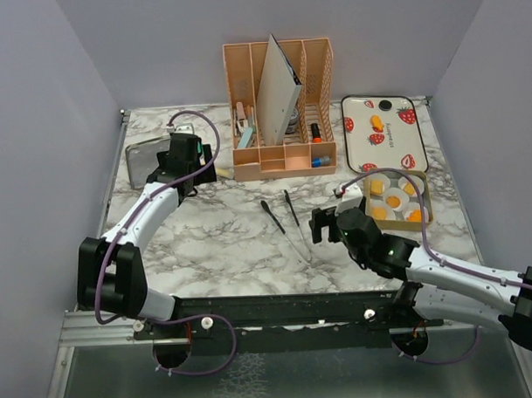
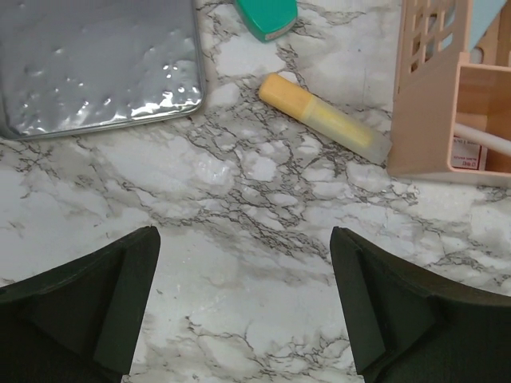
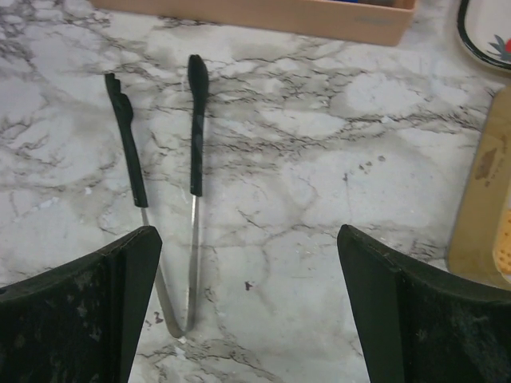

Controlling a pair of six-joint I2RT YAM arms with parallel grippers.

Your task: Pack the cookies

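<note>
Several orange-yellow cookies (image 1: 379, 212) sit among white paper cups in a gold tin (image 1: 424, 202) at the right. The tin's rim (image 3: 479, 207) and one cookie (image 3: 505, 239) show at the right edge of the right wrist view. Another cookie (image 1: 376, 122) lies on the strawberry-print tray (image 1: 396, 159). My right gripper (image 1: 322, 225) (image 3: 247, 239) hangs open and empty just left of the tin. Black-tipped metal tongs (image 1: 284, 223) (image 3: 194, 144) lie on the marble by its left finger. My left gripper (image 1: 202, 162) (image 2: 243, 239) is open and empty at the far left, over bare marble.
A peach desk organizer (image 1: 280, 111) (image 2: 447, 88) stands at the back centre. A silver tray (image 1: 142, 160) (image 2: 96, 64), a yellow tube (image 2: 319, 116) and a teal item (image 2: 267, 16) lie near the left gripper. Grey walls close in both sides.
</note>
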